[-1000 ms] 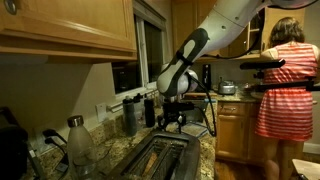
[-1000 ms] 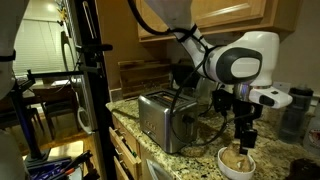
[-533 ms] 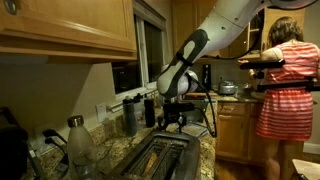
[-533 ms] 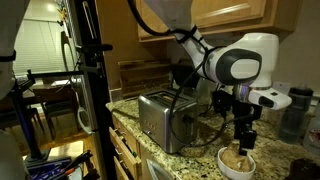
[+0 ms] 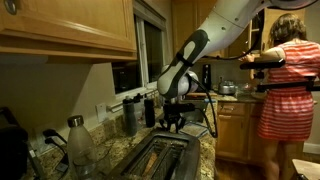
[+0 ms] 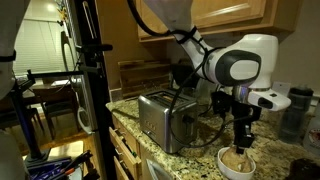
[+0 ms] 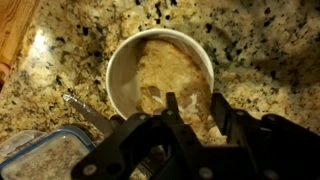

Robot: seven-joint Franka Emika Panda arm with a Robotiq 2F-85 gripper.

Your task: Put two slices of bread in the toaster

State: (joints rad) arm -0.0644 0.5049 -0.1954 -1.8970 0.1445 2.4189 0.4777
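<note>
Pale tan mottled slices of bread (image 7: 165, 70) lie in a white bowl (image 7: 120, 60) on the speckled granite counter. My gripper (image 7: 194, 105) is open just above the bowl, one dark finger on each side of the bread's near edge. In the second exterior view the gripper (image 6: 243, 148) (image 5: 173, 125) points straight down over the bowl (image 6: 232, 170), with bread (image 6: 237, 158) showing under it. The shiny silver toaster (image 6: 165, 120) stands on the counter beside the bowl. One of its two long dark slots (image 5: 160, 158) holds a tan slice of bread.
A knife (image 7: 85, 112) and a lidded plastic container (image 7: 40, 155) lie next to the bowl. A clear bottle with a dark cap (image 5: 78, 140) and dark bottles (image 5: 130, 115) stand by the wall. A person in a striped dress (image 5: 285, 85) stands beyond. A black stand (image 6: 90, 90) rises at the counter's edge.
</note>
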